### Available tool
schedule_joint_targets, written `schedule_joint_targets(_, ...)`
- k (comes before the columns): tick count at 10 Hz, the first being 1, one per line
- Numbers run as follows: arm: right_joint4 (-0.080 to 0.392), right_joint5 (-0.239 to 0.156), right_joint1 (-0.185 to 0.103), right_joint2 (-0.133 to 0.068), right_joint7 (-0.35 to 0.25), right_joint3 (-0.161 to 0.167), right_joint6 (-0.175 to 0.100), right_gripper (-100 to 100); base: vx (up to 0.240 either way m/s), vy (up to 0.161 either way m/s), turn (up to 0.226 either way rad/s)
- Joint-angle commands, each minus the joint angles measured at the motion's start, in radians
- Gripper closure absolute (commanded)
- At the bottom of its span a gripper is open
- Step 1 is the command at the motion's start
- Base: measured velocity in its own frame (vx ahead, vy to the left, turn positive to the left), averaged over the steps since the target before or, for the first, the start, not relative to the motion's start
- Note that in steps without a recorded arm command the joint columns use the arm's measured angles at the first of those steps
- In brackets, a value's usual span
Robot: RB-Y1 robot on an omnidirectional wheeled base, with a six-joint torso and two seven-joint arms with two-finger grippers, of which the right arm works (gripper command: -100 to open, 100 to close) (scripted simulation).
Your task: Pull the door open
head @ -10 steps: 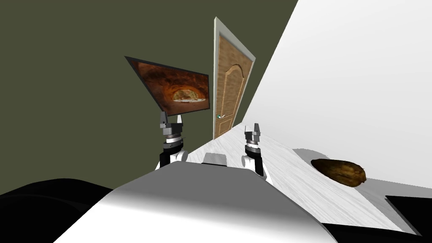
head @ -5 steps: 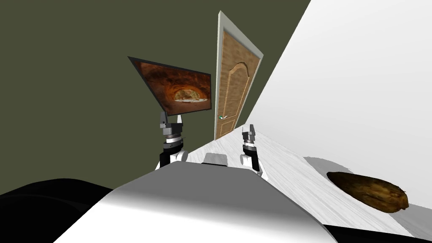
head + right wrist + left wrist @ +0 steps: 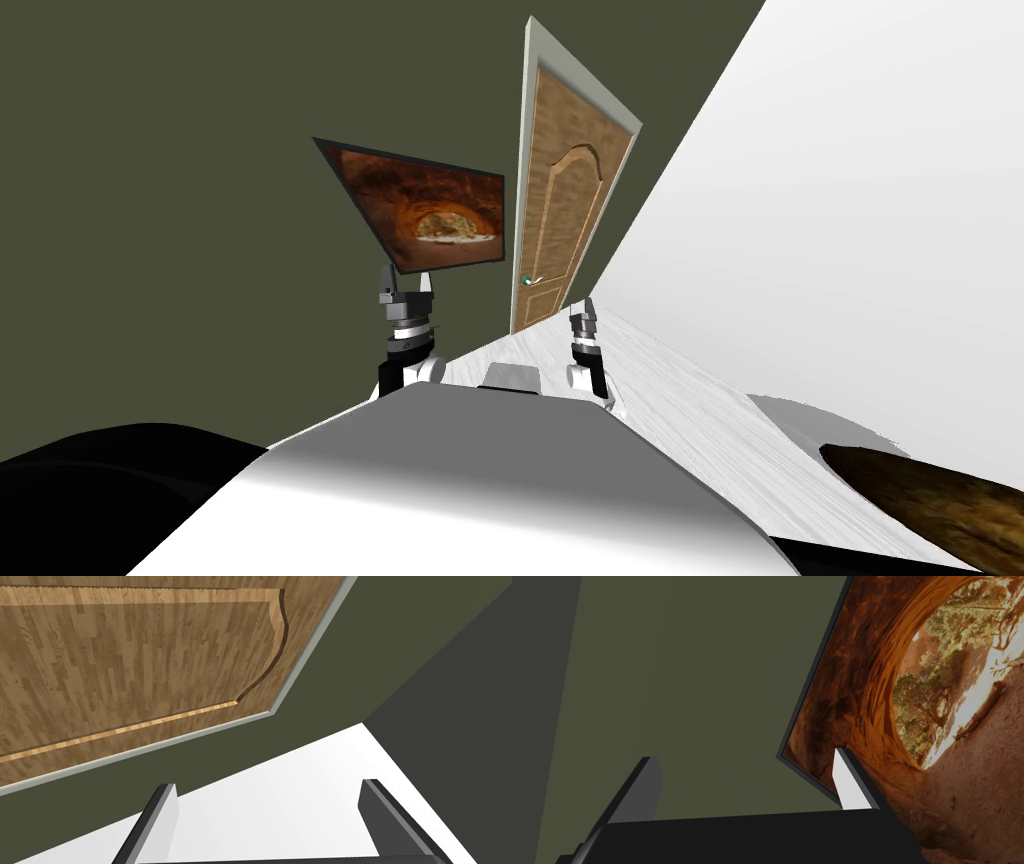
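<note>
Open floor (image 3: pixel 670 375) is stretching between the right gripper (image 3: pixel 583 312) and the door (image 3: pixel 560 190). Olive wall (image 3: pixel 200 200) and its framed picture (image 3: pixel 430 215) are standing ahead of the left gripper (image 3: pixel 405 280). White wall (image 3: pixel 850 250) is bounding the right side. Brown object (image 3: pixel 940 510) is lying on the floor, well apart.

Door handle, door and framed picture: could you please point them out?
Door handle (image 3: pixel 533 281), head view, on its lever.
Door (image 3: pixel 560 200), head view, on its arched panel.
Framed picture (image 3: pixel 430 215), head view, on its middle.

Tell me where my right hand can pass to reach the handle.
Free: the floor strip between the right gripper and the door, bordered by the white wall; nothing stands before the handle. Tighter left, where the left gripper faces the picture.
</note>
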Motion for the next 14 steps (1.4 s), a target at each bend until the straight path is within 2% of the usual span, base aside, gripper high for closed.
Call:
schedule_joint_targets(1,0.050,0.001,-0.021,-0.005,0.000,0.000,-0.001,-100,0.040,-0.055,0.115)
schedule_joint_targets(3,0.121,0.002,-0.059,-0.015,-0.001,-0.001,-0.009,-100,0.054,-0.085,0.210)
schedule_joint_targets(4,0.135,0.002,-0.059,-0.015,-0.001,-0.001,-0.009,-100,0.041,-0.081,0.058)
schedule_joint_targets(5,0.171,0.003,-0.078,-0.019,-0.001,-0.001,-0.013,-100,0.048,-0.062,0.139)
schedule_joint_targets(6,0.178,0.003,-0.078,-0.019,-0.001,-0.001,-0.013,-100,0.042,-0.042,0.058)
schedule_joint_targets(7,0.217,0.003,-0.098,-0.024,-0.002,-0.001,-0.017,-100,0.048,-0.045,0.097)
schedule_joint_targets(8,0.221,0.003,-0.098,-0.024,-0.002,-0.001,-0.017,-100,0.036,-0.039,0.076)
schedule_joint_targets(10,0.296,0.005,-0.137,-0.033,-0.003,-0.002,-0.026,-100,0.041,-0.067,0.167)
schedule_joint_targets(11,0.308,0.005,-0.137,-0.033,-0.003,-0.002,-0.026,-100,0.038,-0.061,0.079)
schedule_joint_targets(13,0.385,0.006,-0.176,-0.043,-0.003,-0.002,-0.034,-100,0.040,-0.074,0.155)
schedule_joint_targets(14,0.396,0.006,-0.176,-0.043,-0.003,-0.002,-0.034,-100,0.037,-0.069,0.084)
